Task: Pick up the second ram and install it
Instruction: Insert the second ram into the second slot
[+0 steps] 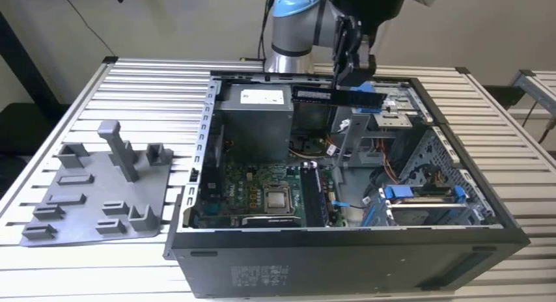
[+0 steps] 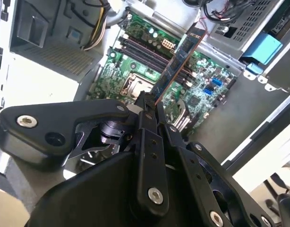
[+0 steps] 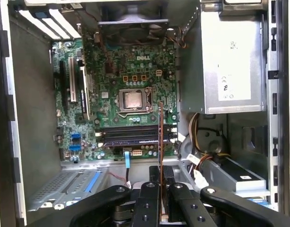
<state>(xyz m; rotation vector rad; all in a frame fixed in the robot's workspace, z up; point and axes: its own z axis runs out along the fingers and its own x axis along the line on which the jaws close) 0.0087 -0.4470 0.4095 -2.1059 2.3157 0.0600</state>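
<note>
The second ram (image 1: 317,95) is a long, thin stick with dark chips. It hangs level above the back of the open computer case (image 1: 200,152). My gripper (image 1: 352,81) is shut on the stick from above. In the second wrist view the ram (image 2: 180,59) reaches out from my gripper (image 2: 152,106) over the green motherboard (image 2: 135,71). In the first wrist view the ram (image 3: 160,127) shows edge-on beyond my gripper (image 3: 160,177), crossing over the dark memory slots (image 3: 131,135) well below it.
Inside the case are a grey power supply (image 1: 254,120), the processor socket (image 1: 278,199), loose cables (image 3: 197,137) and a drive cage with blue clips (image 1: 421,194). A grey fixture plate with blocks (image 1: 96,191) lies on the slatted table at the exterior view's left.
</note>
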